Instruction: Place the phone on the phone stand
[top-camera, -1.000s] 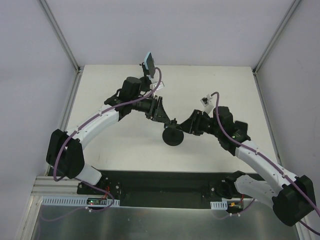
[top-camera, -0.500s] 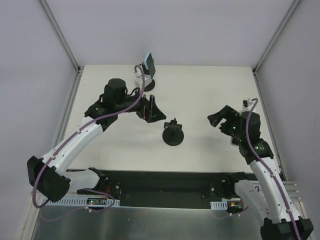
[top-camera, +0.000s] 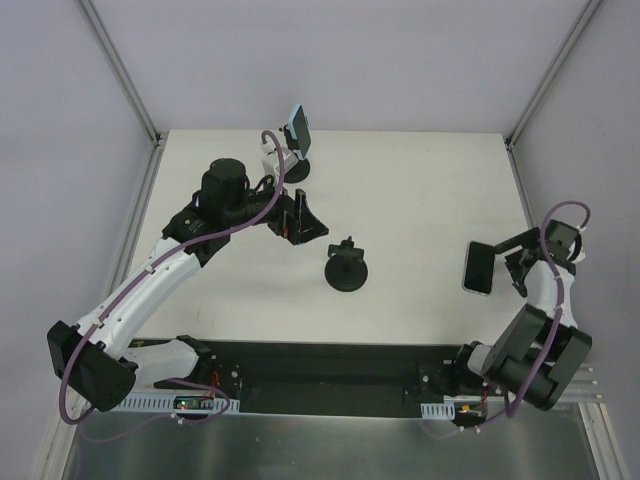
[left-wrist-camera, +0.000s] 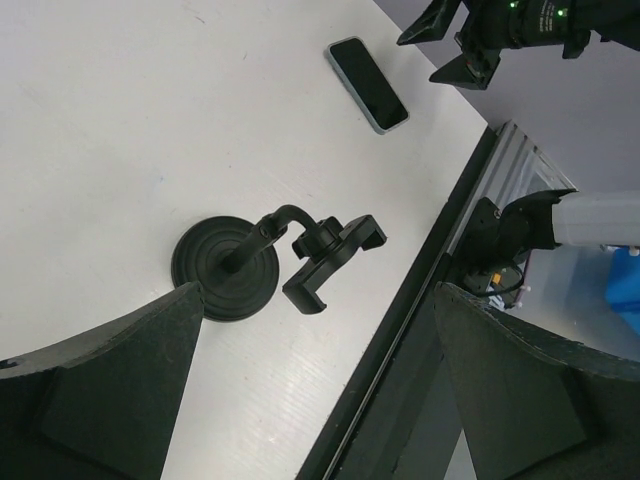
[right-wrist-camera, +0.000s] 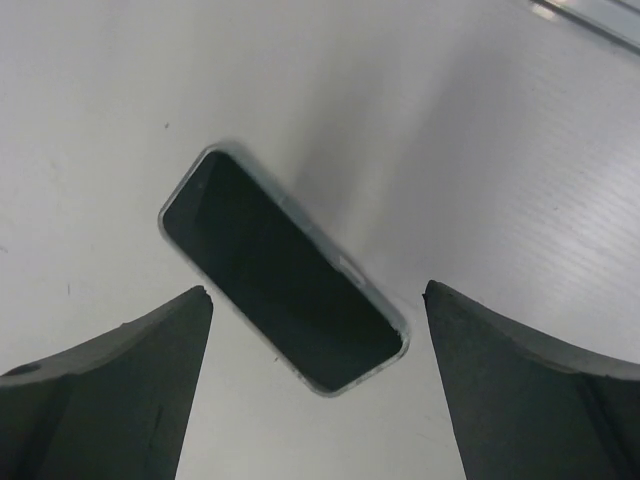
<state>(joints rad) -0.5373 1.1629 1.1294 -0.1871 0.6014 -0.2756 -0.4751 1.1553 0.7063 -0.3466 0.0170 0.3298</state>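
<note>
The phone (top-camera: 479, 267) lies flat and screen up on the white table near its right edge, also visible in the right wrist view as a dark phone (right-wrist-camera: 283, 283) with a pale rim. My right gripper (top-camera: 515, 262) hovers just right of it, open, its fingers (right-wrist-camera: 110, 400) wide on either side and holding nothing. The black phone stand (top-camera: 346, 271) stands mid-table, its clamp (left-wrist-camera: 333, 260) empty above the round base (left-wrist-camera: 225, 272). My left gripper (top-camera: 308, 222) sits up-left of the stand, open and empty, apart from it.
A second stand (top-camera: 298, 165) at the table's back edge carries a light blue phone (top-camera: 297, 125), close behind the left arm's wrist. Grey walls enclose the table on three sides. A black rail (top-camera: 330, 365) with the arm bases runs along the near edge.
Both grippers have opened and left the middle stand. The right arm swung far right to hover over the phone. The left arm drew back up-left.
</note>
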